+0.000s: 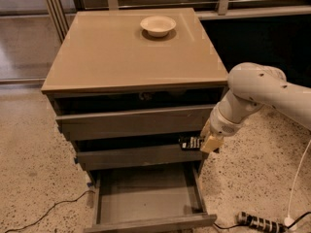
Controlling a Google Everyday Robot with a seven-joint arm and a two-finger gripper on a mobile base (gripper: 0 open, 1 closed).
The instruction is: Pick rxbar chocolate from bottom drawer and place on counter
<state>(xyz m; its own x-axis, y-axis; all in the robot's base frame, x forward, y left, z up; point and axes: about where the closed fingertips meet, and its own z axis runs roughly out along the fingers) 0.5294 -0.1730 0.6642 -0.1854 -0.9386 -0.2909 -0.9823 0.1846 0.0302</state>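
The bottom drawer [146, 198] is pulled open; the part of its grey tray that shows is bare. My gripper [200, 143] is at the cabinet's right front corner, level with the middle drawer [138, 155]. It is shut on the rxbar chocolate [190, 142], a small black bar with white lettering that sticks out to the left, in front of the middle drawer. The counter [116, 57] is the tan top above, well higher than the bar.
A white bowl [158, 25] sits at the back of the counter. A power strip [260, 222] and cables lie on the speckled floor at the lower right. A thin cable [48, 211] runs on the floor at the lower left. A railing is behind the cabinet.
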